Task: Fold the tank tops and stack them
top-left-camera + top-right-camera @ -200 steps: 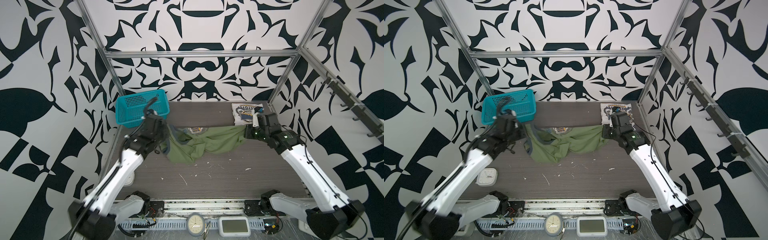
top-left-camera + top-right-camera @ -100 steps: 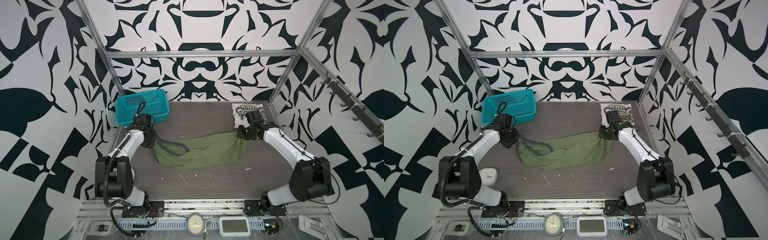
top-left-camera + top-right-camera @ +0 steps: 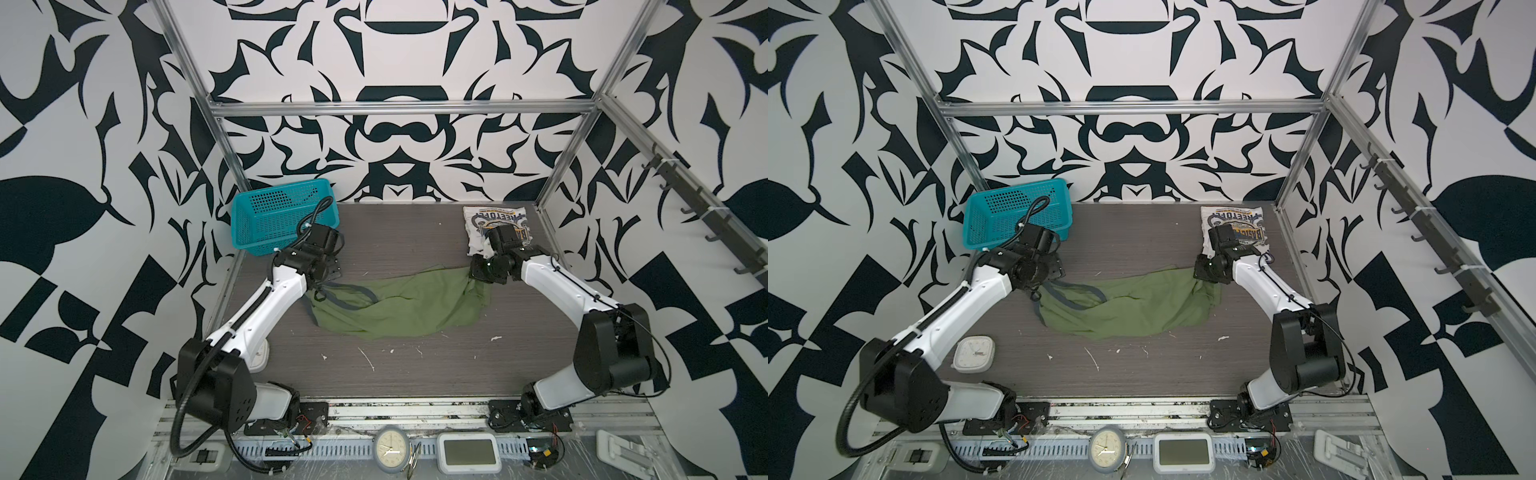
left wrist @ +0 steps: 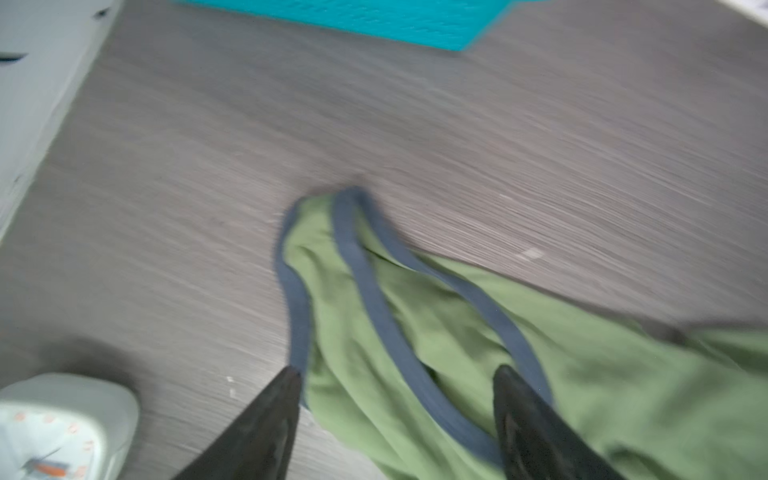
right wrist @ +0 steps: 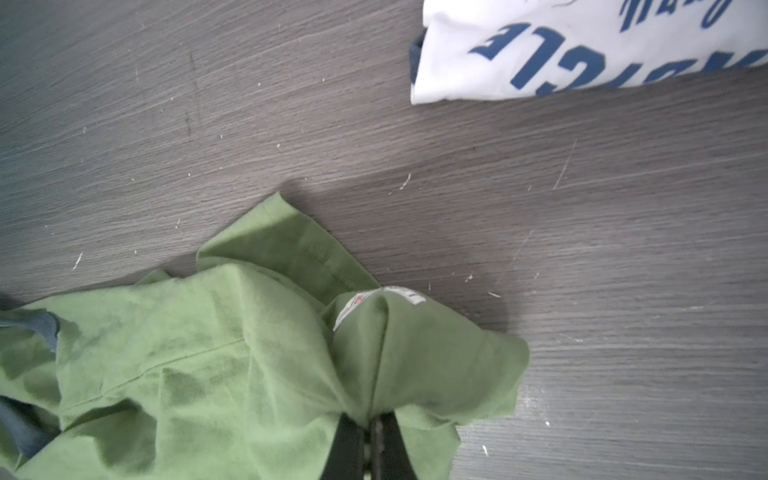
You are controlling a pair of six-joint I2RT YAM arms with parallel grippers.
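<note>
Left wrist view is filled by grey wood-grain tabletop [image 4: 415, 124], where the left gripper [image 4: 397, 370] is spread apart astride the navy-trimmed strap of the olive green tank top [image 4: 436, 316]. In both top views black-and-white patterned walls [image 3: 62, 124] are seen around; a teal mesh basket [image 3: 266, 220] is set far left, the olive top is crumpled mid-table, its right end pinched by the clenched right gripper [image 5: 371, 424], and the folded white tank top [image 3: 490, 216] is laid far right.
</note>
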